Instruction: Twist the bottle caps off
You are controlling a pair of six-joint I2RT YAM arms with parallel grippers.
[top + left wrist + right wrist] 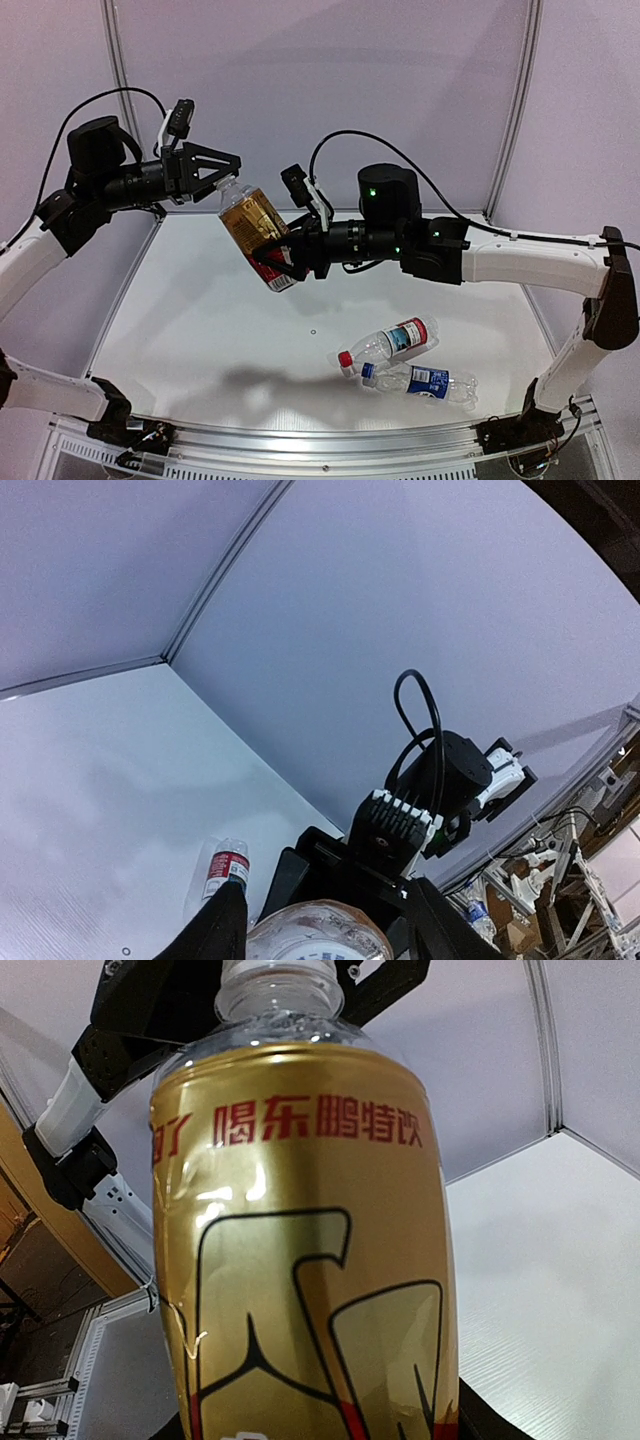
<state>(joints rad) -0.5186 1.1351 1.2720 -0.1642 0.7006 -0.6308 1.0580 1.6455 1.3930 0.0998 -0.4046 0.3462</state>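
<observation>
- Arms both show whole only from overhead: the right end effector (279, 258) is clamped on the lower half of the amber bottle (255, 225), holding it tilted in the air above the worktop (200, 340), top pointing up and to the left; the left end effector (228, 176) has a finger on each side of that top.
- That view alone gives the other two bottles whole: the red-label bottle (392, 343) and the blue-label bottle (428, 381) lie on their sides just beside each other, near the right front of the worktop; the red cap (345, 358) and the blue cap (368, 371) are on, both pointing left.
- Left wrist camera looks at the amber bottle end-on: the white cap (312, 946) sits between the two dark fingers (215, 930); whether they press on it or stand just off it I cannot tell; beyond them, part of the red-label bottle lies on the worktop.
- Right wrist camera is filled by the gold label with red lettering; the clear neck shows at the top edge, the cap cut off, with black fingers of the left end effector on either side.
</observation>
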